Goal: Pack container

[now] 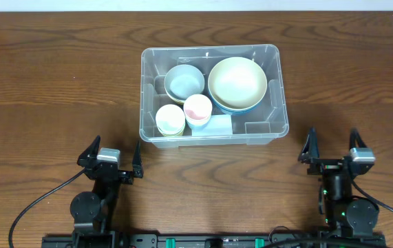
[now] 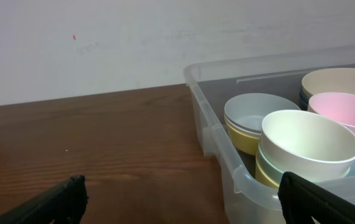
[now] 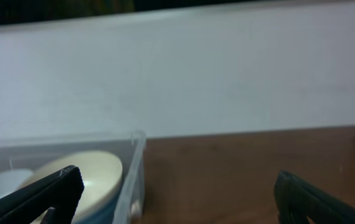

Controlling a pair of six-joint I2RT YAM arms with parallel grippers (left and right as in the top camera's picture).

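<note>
Clear container standing around the middle of the surface, a little closer to the far edge than to the near one, long sides along those edges. White label at the inside of its near wall; any writing on it too small to read.

Packed inside: large cream bowl in the far-right part, grey bowl in the far-left part, pink cup and pale cup side by side along the near wall. In the left wrist view, grey bowl and pale cup each on top of a stack, yellow and green tones showing under them.

Both arms raised at the near edge, pointing toward the far edge. Left fingers spread wide apart and grasping nothing, just before the near-left corner of the container, not touching it. Right fingers also spread and empty, toward the near-right corner of the surface, a bit apart from the near-right corner of the container.
</note>
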